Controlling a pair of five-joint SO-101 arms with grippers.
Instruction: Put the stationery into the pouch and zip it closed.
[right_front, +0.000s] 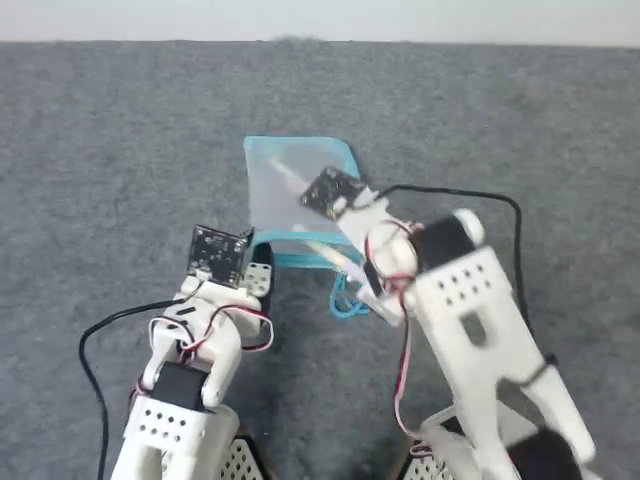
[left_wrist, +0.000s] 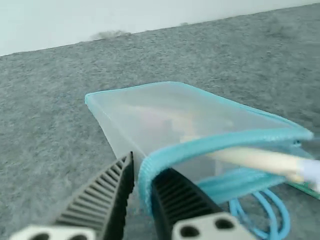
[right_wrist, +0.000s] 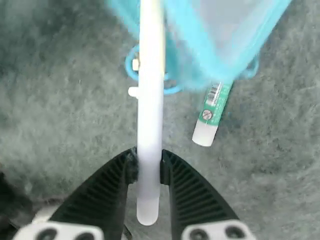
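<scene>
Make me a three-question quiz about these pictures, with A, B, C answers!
1. Where is the glue stick? A inside the pouch; B on the grey mat by the pouch; C in a gripper.
2. What colour is the pouch's edging? A red; B yellow; C turquoise.
3. The right gripper is: A shut on the white pen; B open; C shut on the glue stick.

Answers: 1 B, it lies on the mat at the pouch's corner. 2 C, the trim is turquoise. 3 A, its fingers clamp the pen.
</scene>
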